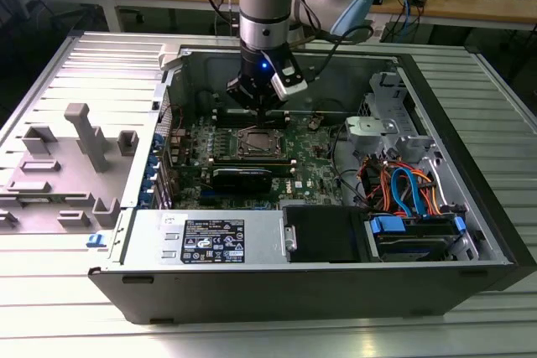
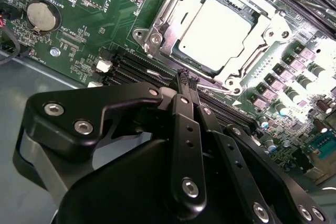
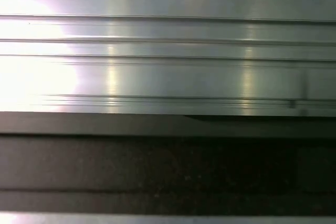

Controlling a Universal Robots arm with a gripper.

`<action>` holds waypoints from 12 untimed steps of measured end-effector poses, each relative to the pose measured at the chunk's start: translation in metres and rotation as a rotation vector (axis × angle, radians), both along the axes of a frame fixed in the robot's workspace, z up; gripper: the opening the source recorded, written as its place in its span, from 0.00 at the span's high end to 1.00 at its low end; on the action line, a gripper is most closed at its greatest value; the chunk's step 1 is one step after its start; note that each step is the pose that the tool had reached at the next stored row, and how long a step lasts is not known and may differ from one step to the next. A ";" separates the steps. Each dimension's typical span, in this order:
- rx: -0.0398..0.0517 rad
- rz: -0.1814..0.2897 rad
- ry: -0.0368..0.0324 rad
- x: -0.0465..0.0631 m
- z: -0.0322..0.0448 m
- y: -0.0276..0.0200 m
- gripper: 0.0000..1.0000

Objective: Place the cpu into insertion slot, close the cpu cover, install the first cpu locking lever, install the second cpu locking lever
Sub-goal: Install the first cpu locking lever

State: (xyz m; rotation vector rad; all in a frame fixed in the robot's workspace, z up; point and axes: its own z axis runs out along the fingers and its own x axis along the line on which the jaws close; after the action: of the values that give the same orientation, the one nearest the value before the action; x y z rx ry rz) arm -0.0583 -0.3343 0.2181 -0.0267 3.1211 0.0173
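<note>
The cpu [image 2: 218,32], a pale silver square, lies in the insertion slot [image 2: 206,66] on the green motherboard [image 2: 100,19]. The cpu cover [image 2: 268,31], a metal frame with a window, lies flat around the chip. A thin metal lever rod [image 2: 215,89] runs along the socket edge nearest my fingertips. My gripper [image 2: 187,80] hangs just beside that edge, its black fingers [image 2: 184,108] pressed together and shut with nothing between them. In the exterior view my gripper [image 1: 256,102] hovers just behind the socket [image 1: 256,142] inside the open computer case [image 1: 470,262].
Long black memory slots [image 2: 131,69] lie right under my fingers, and a coin battery [image 2: 42,15] sits further off. The case also holds a drive cage [image 1: 377,132], coloured cables [image 1: 403,190] and a power supply [image 1: 210,241]. Grey fixtures [image 1: 84,136] stand at the exterior view's left on the ribbed metal table [image 3: 168,51].
</note>
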 end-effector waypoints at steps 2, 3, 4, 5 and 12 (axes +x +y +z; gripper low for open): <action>0.0002 0.000 -0.0002 0.001 -0.0007 0.0000 0.89; 0.0003 0.000 -0.0002 0.002 -0.0011 0.0001 0.89; 0.0001 0.000 -0.0001 0.003 -0.0015 0.0001 0.89; 0.0001 0.000 -0.0001 0.004 -0.0017 0.0001 0.89; 0.0002 0.000 -0.0002 0.007 -0.0037 0.0008 0.89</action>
State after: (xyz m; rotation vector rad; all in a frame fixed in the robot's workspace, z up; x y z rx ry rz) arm -0.0509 -0.3336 0.2144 -0.0266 3.1209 0.0176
